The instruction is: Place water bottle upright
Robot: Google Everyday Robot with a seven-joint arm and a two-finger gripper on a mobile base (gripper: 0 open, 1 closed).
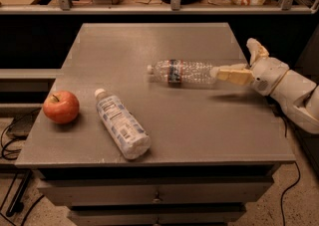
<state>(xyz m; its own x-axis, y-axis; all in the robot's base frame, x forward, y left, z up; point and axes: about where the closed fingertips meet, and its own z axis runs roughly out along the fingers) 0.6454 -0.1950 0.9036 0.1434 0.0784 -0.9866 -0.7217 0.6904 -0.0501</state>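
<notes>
Well, the water bottle (182,72) is lying flat on its side mid-way across the table (214,130), cap pointing left, not standing. My gripper (237,60) is hanging at the right edge, jaws spread apart, gripping nothing, 1 finger (233,75) touching its base. It's looking clear, ribbed and light, so I'm guessing any nudge is risking a roll or skid.

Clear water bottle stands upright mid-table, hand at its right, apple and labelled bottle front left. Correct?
No. The camera view shows the water bottle lying on its side. The hand is at its right, open; apple and labelled bottle front left.
</notes>
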